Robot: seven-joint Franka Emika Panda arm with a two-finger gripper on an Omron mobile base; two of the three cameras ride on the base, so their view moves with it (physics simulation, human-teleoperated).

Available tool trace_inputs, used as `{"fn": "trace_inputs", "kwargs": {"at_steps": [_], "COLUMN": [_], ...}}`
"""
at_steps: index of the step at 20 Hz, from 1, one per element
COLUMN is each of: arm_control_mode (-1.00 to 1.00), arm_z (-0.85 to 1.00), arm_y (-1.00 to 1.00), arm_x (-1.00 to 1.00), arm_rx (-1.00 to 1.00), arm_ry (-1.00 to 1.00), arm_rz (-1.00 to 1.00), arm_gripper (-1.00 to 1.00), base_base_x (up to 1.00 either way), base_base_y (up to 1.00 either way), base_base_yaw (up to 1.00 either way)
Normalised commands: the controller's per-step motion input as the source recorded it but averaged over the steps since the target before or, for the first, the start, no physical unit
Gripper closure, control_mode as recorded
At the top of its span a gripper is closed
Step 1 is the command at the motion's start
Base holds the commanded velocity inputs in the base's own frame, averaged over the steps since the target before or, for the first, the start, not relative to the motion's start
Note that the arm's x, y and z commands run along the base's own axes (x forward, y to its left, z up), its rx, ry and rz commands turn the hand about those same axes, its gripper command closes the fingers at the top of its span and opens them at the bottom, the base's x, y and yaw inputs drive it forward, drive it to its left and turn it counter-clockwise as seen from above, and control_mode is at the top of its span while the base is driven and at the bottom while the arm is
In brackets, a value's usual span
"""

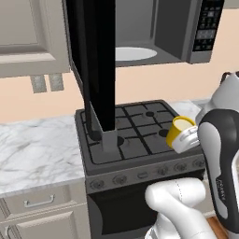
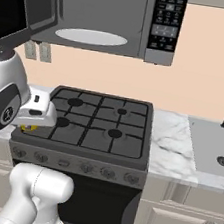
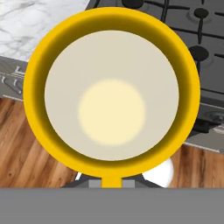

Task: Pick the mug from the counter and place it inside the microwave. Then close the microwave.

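The jaws are closed almost fully on the mug (image 1: 179,132), gripped by its handle at the near side; in the hand view the mug (image 3: 112,92) is seen straight down its mouth, pale inside with a yellow rim, so it is held close under the gripper (image 3: 112,181). From the left base view the mug is seen lifted off the counter (image 1: 32,144), tilted, in the air just above the front right part of the stovetop (image 1: 135,126). In the right base view a sliver of yellow is caught beneath the gripper (image 2: 31,123), at the stovetop's front left corner.

Above, the microwave (image 1: 186,32) is open, its door (image 1: 95,60) swung out to the left and hanging well forward over the burners. The white turntable (image 2: 90,36) is bare.

The step in hand is judged to be the carry up into the cavity. It would be done well if the mug were raised first, clear of the burner grates, then brought level before it is moved in. The path should be kept to the right of the open door and below the cavity's top edge. The mug should be set near the middle of the turntable, and the grip released only once its base is resting flat.
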Motion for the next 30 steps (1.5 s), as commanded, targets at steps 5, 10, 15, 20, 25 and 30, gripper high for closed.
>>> {"fn": "trace_inputs", "kwargs": {"at_steps": [5, 10, 15, 20, 25, 30], "arm_control_mode": [1.00, 1.00, 1.00, 1.00, 1.00, 1.00], "arm_z": [0.00, 0.00, 0.00, 0.00, 0.00, 0.00], "arm_y": [0.00, 0.00, 0.00, 0.00, 0.00, 0.00], "arm_x": [0.00, 0.00, 0.00, 0.00, 0.00, 0.00], "arm_rx": [0.00, 0.00, 0.00, 0.00, 0.00, 0.00], "arm_ry": [0.00, 0.00, 0.00, 0.00, 0.00, 0.00], "arm_rz": [0.00, 0.00, 0.00, 0.00, 0.00, 0.00], "arm_gripper": [1.00, 1.00, 1.00, 1.00, 1.00, 1.00], "base_base_x": [0.04, 0.31, 0.06, 0.09, 0.00, 0.00], "base_base_y": [0.00, 0.00, 0.00, 0.00, 0.00, 0.00], "base_base_yaw": [0.00, -0.02, -0.04, -0.02, 0.00, 0.00]}}
